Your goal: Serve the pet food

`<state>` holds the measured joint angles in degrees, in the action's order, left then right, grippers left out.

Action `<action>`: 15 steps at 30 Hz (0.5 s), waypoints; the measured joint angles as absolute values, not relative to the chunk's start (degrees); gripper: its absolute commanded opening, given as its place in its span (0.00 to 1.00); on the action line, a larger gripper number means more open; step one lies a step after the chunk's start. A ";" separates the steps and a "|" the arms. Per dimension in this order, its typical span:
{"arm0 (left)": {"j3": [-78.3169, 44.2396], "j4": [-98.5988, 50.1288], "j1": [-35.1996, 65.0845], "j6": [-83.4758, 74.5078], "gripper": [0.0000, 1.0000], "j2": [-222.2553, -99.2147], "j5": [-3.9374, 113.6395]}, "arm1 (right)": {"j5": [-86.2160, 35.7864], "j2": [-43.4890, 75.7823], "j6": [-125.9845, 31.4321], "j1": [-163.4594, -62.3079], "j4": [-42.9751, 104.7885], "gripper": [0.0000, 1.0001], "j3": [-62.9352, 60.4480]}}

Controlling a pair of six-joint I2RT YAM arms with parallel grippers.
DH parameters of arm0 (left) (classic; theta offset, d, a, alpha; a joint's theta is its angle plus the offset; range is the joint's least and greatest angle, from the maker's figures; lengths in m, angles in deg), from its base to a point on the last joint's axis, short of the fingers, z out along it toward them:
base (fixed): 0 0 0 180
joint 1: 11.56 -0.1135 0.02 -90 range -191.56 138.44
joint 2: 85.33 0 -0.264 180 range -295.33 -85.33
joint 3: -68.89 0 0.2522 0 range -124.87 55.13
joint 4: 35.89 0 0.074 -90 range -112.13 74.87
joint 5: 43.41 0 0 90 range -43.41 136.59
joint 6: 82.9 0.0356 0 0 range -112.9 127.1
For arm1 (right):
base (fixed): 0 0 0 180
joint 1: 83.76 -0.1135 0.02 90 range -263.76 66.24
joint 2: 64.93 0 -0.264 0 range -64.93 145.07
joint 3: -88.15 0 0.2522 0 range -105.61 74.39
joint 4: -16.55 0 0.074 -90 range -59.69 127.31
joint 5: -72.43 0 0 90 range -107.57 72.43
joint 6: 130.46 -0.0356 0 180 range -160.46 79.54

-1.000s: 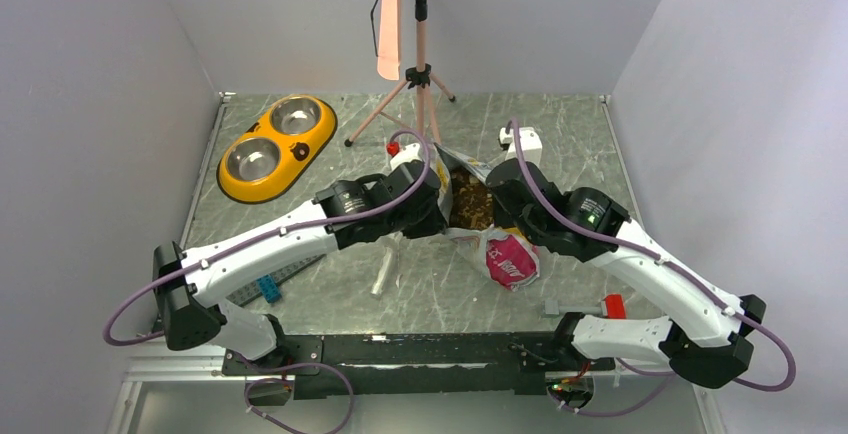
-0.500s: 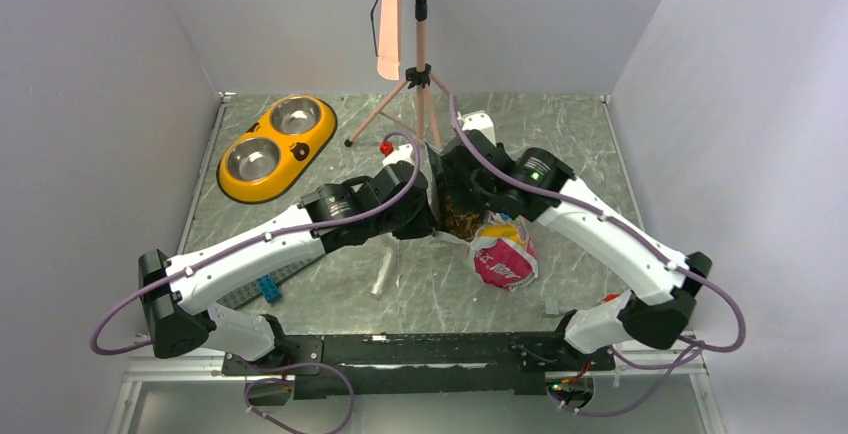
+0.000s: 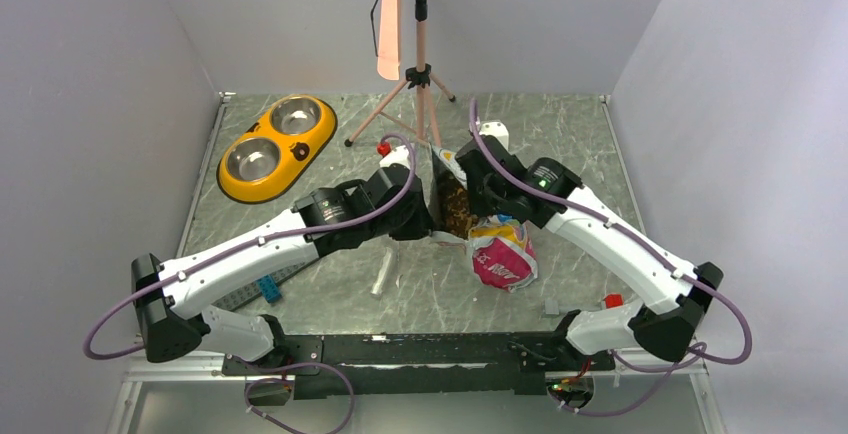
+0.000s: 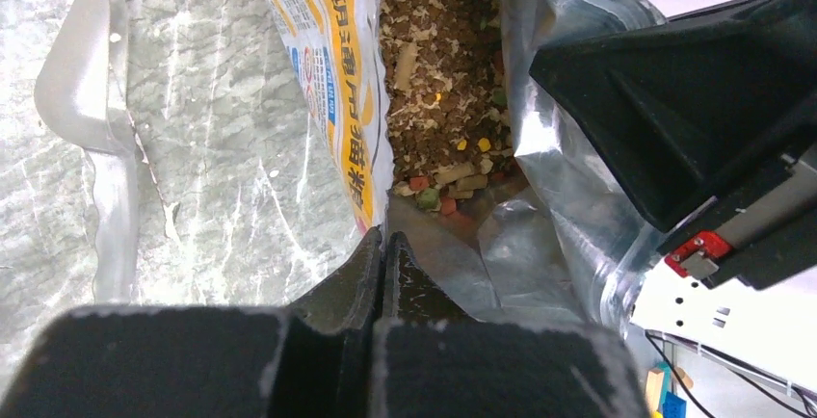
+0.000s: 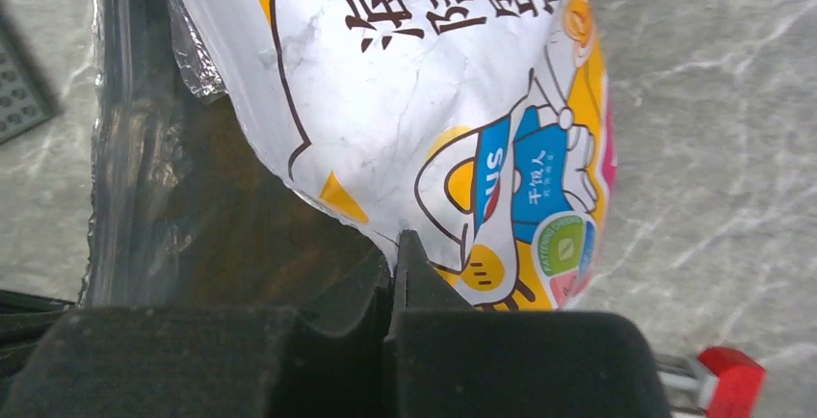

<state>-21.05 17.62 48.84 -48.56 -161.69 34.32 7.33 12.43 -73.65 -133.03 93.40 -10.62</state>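
Note:
The printed bag (image 3: 503, 254) lies mid-table with its mouth pulled open. Brown pet food (image 3: 458, 209) shows inside it, with tan, red and green bits among it in the left wrist view (image 4: 438, 91). My left gripper (image 3: 430, 212) is shut on the bag's left wall, with the foil edge pinched at the tips (image 4: 383, 240). My right gripper (image 3: 480, 192) is shut on the opposite wall, biting the printed edge (image 5: 395, 245) of the bag (image 5: 462, 129). The yellow double dish (image 3: 300, 151) stands at the far left, apart from both arms.
A pink tripod (image 3: 420, 79) stands just behind the bag. A clear plastic scoop lies in front of the left arm, and shows again in the left wrist view (image 4: 92, 119). A blue block (image 3: 269, 288) and a red-tipped tool (image 3: 613, 301) lie near the front edge.
My right arm swung down and left to the bag's far right wall, opened, then shut on its edge. The bag's mouth now stands narrower. The left arm shifted slightly left, still gripping.

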 measured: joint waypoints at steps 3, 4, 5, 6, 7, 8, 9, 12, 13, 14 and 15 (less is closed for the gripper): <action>-19.61 17.07 48.87 -48.24 0.00 -160.62 34.32 | 3.88 9.96 -72.80 -131.24 89.62 0.00 -6.69; -19.35 16.98 48.87 -48.13 0.00 -160.37 34.32 | 2.15 9.24 -72.69 -129.93 88.40 0.00 -5.42; -19.24 16.92 48.87 -48.04 0.00 -160.24 34.32 | 0.84 8.87 -72.69 -128.55 87.87 0.00 -4.66; -19.22 16.83 48.89 -47.99 0.00 -160.20 34.32 | -0.14 8.73 -72.80 -127.24 87.63 0.00 -4.26; -19.22 16.68 48.89 -47.91 0.00 -160.20 34.30 | -1.80 8.56 -72.80 -125.43 87.15 0.00 -3.85; -19.22 16.57 48.89 -47.80 0.00 -160.20 34.30 | -3.49 8.41 -72.71 -123.50 86.73 0.00 -3.47; -19.22 16.39 48.89 -47.75 0.00 -160.20 34.30 | -4.80 8.32 -72.58 -122.15 86.56 0.00 -3.32; -19.22 15.50 48.89 -47.58 0.00 -160.20 34.32 | -8.65 8.25 -71.73 -119.04 86.28 0.00 -3.21; -19.22 15.39 48.89 -47.58 0.00 -160.20 34.32 | -9.30 8.30 -71.29 -118.74 86.28 0.00 -3.21; -19.22 15.39 48.89 -47.54 0.00 -160.20 34.32 | -9.72 8.43 -70.85 -118.61 86.36 0.00 -3.32; -19.24 15.41 48.89 -47.38 0.00 -160.20 34.30 | -9.85 8.65 -70.44 -118.61 86.52 0.00 -3.58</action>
